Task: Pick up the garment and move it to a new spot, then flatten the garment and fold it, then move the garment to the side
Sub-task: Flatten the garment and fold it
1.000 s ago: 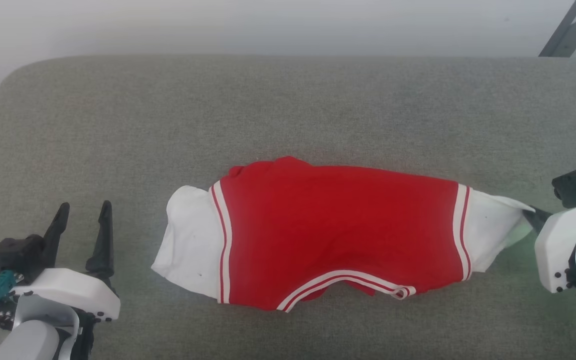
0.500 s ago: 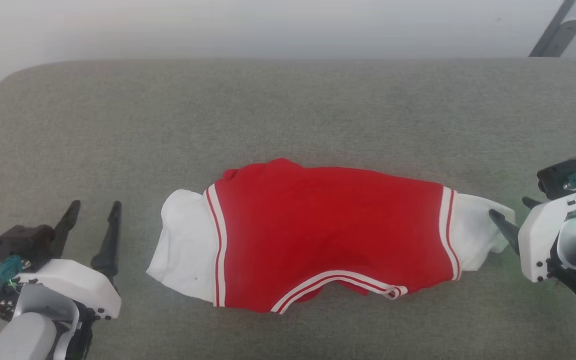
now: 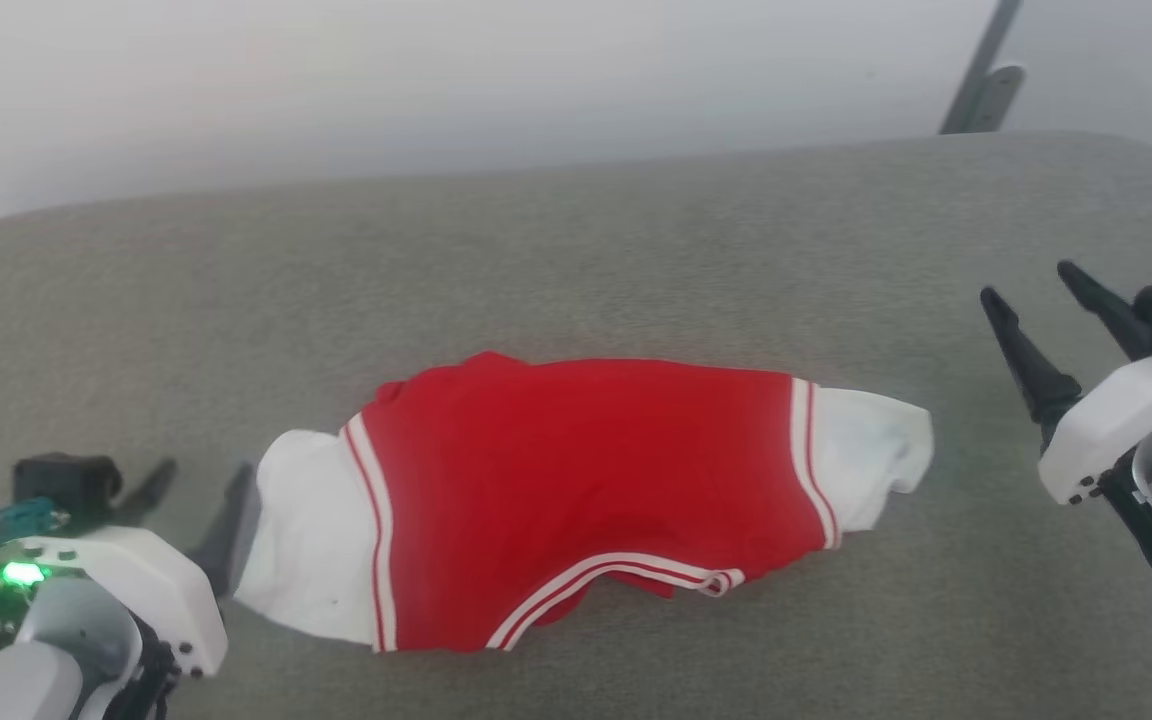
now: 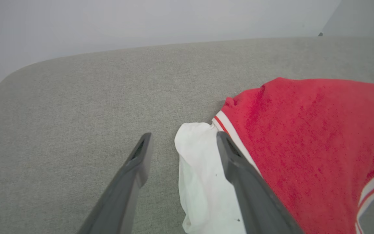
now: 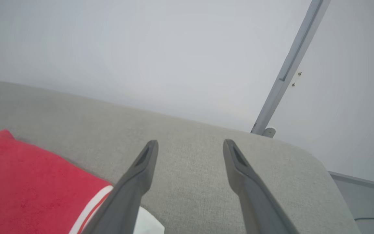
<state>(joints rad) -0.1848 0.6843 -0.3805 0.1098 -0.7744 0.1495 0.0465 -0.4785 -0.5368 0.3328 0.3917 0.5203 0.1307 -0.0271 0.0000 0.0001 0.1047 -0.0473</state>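
Left pincer [image 3: 206,480]: released and empty, at the cuff of the white left sleeve [image 3: 306,540]; I can't tell if the inner finger touches it.
Right pincer [image 3: 1026,282]: spread too, lifted apart from the right sleeve [image 3: 871,455].
Shirt [image 3: 586,480]: lying mid tabletop [image 3: 576,260], sleeves out sideways.
My approach: probably grab the left sleeve next. I'd go low, pinch the cuff and not drag the body.
Around: metal strut [image 3: 981,85] behind the far right corner, likely no obstacle.

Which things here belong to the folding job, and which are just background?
Job: garment; left jaws, open, beside the sleeve on the robot's left; right jaws, open, clear of the garment.
Background: grey cushion under the garment; pale wall; grey metal bar.
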